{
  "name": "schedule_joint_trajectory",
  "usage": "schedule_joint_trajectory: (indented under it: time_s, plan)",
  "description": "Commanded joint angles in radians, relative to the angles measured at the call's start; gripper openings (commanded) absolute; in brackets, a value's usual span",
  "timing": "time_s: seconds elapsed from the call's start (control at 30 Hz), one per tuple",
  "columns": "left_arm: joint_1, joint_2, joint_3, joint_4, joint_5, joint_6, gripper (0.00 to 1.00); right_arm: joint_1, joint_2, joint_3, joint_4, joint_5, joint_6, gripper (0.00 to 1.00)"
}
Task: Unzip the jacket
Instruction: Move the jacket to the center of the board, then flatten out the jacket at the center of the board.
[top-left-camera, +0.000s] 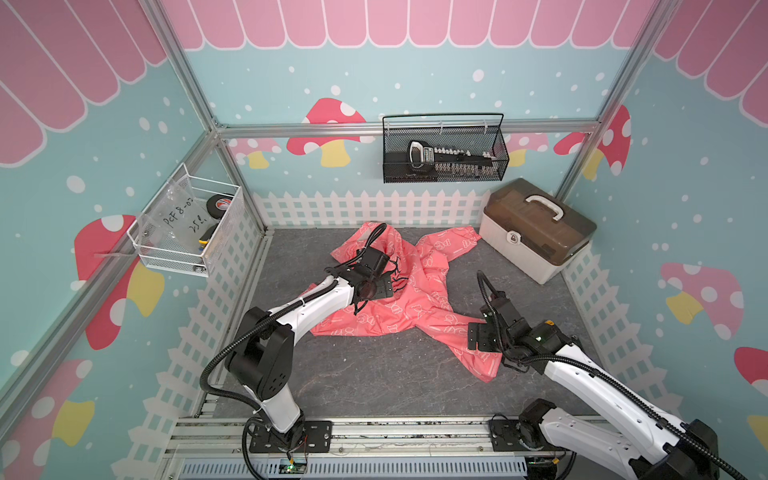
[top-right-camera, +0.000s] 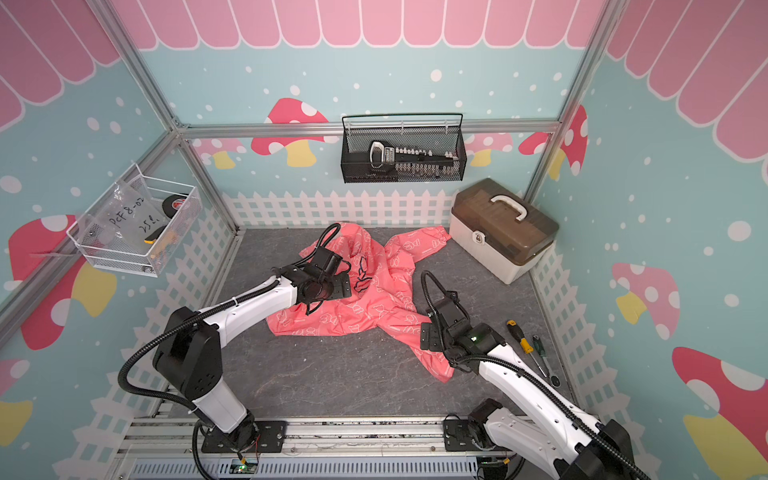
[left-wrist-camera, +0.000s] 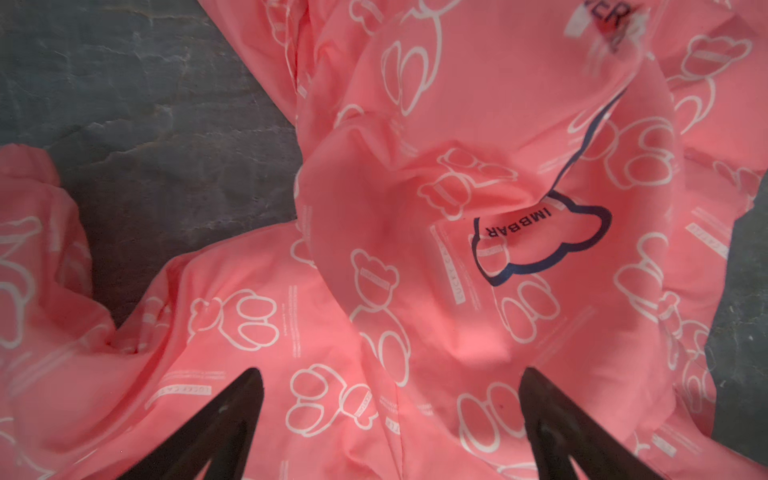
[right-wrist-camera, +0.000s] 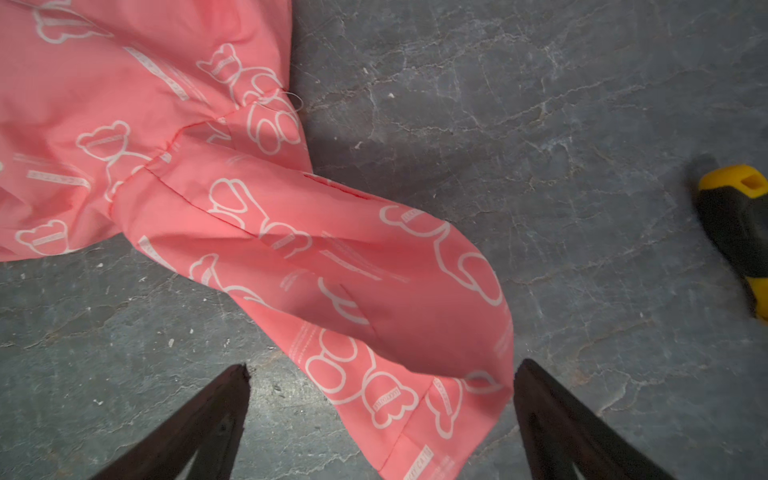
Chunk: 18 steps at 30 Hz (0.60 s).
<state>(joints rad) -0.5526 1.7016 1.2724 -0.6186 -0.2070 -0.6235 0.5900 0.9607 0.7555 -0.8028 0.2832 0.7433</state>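
Across grey floor (top-left-camera: 374, 386), crumpled coral jacket (top-left-camera: 419, 299), white bear prints

I see the jacket (top-left-camera: 415, 299) lying crumpled and twisted on the grey floor (top-left-camera: 374, 382), coral-pink with white outline bears; its navy bear logo (left-wrist-camera: 540, 245) sits in a fold, and one sleeve (right-wrist-camera: 374, 270) lies flat, reaching out to my right

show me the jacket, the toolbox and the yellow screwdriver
jacket (top-left-camera: 415, 307), in a top view, on its crumpled middle
toolbox (top-left-camera: 577, 232), in a top view, on the brown lid
yellow screwdriver (right-wrist-camera: 735, 232), right wrist view, on the black grip of its handle
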Motion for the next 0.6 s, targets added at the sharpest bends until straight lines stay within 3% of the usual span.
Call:
schedule_joint_trajectory:
  time_s: [0.0, 0.1, 0.23, 0.4, 0.57]
  plan:
    - [-0.022, -0.1, -0.072, 0.041, -0.007, -0.007, 0.97, 0.0, -0.042, -0.016, -0.105, 0.079, 0.058, 0.99]
    - [-0.044, -0.236, -0.225, 0.061, -0.062, -0.061, 0.97, -0.001, -0.104, -0.07, -0.093, 0.098, 0.12, 0.99]
    - [-0.06, -0.417, -0.436, 0.071, -0.063, -0.223, 0.97, 0.0, -0.163, -0.2, 0.05, -0.014, 0.193, 0.99]
    - [-0.084, -0.561, -0.592, 0.044, -0.07, -0.409, 0.97, -0.001, -0.164, -0.3, 0.168, -0.043, 0.225, 0.92]
    - [-0.095, -0.644, -0.707, 0.04, -0.106, -0.523, 0.97, -0.001, -0.136, -0.322, 0.245, -0.041, 0.181, 0.77]
